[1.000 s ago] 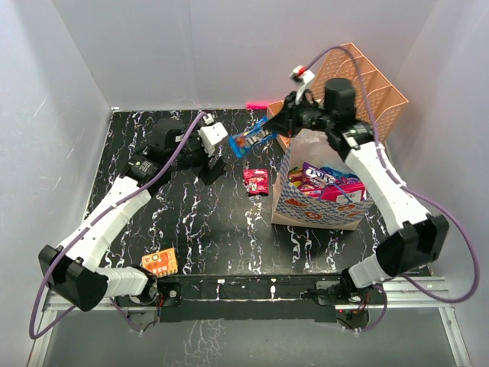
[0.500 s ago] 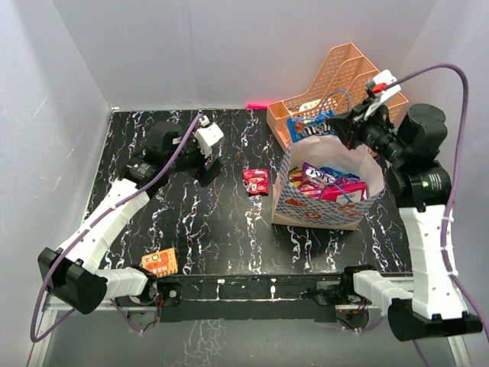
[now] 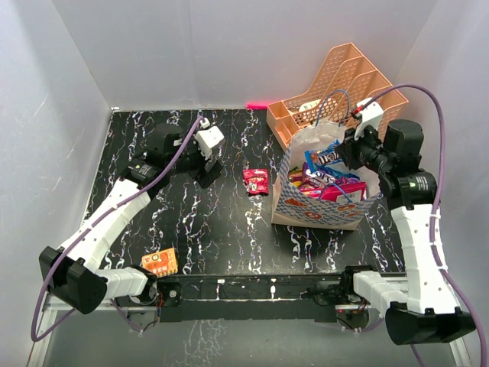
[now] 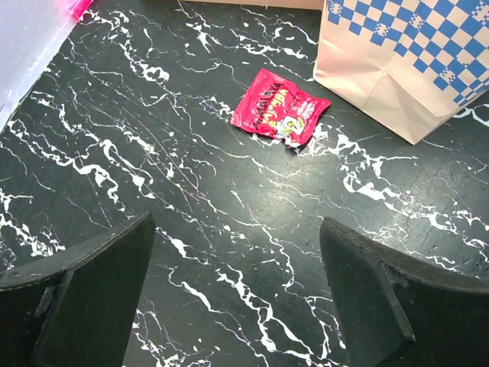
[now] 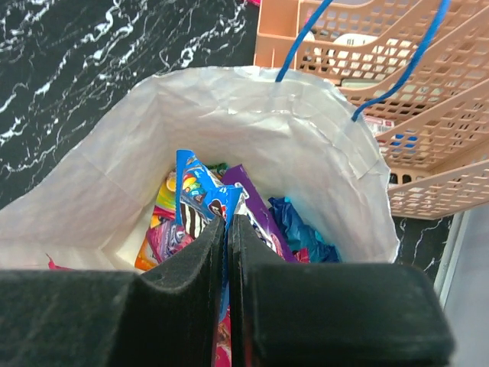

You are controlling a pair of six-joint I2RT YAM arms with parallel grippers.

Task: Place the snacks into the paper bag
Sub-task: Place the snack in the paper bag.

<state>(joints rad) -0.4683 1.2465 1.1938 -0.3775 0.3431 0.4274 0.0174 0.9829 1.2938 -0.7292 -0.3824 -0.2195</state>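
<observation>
The right jaws are pressed shut, their black fingers point(image 5: 191, 306) pinching the top edge of a blue packet point(image 5: 197, 195) that hangs down into the open mouth of the paper bag point(image 5: 229, 115). Around the packet inside the bag lie more snacks (a purple bar point(image 5: 256, 202), a crumpled blue wrapper point(image 5: 294, 222), and bits of pink, yellow and orange lower left of them). The bag's blue cord handles point(image 5: 397, 73) arch up at the upper right of the wrist view, in front of the peach mesh organizer point(image 5: 428, 153) that stands just behind the bag. In the top view the bag stands upright at centre right on the black marbled tabletop point(image 3: 191, 222), with the right arm bent over it from the right. The left jaws stand wide apart, the two fingers point(image 4: 84, 298) at the lower corners of the wrist view with only tabletop between them. Beyond them, upper centre, a pink packet point(image 4: 281, 107) lies flat near the bag's lower corner but apart from it. An orange packet point(image 3: 160, 263) lies at the lower left of the top view, near the left arm's base.
</observation>
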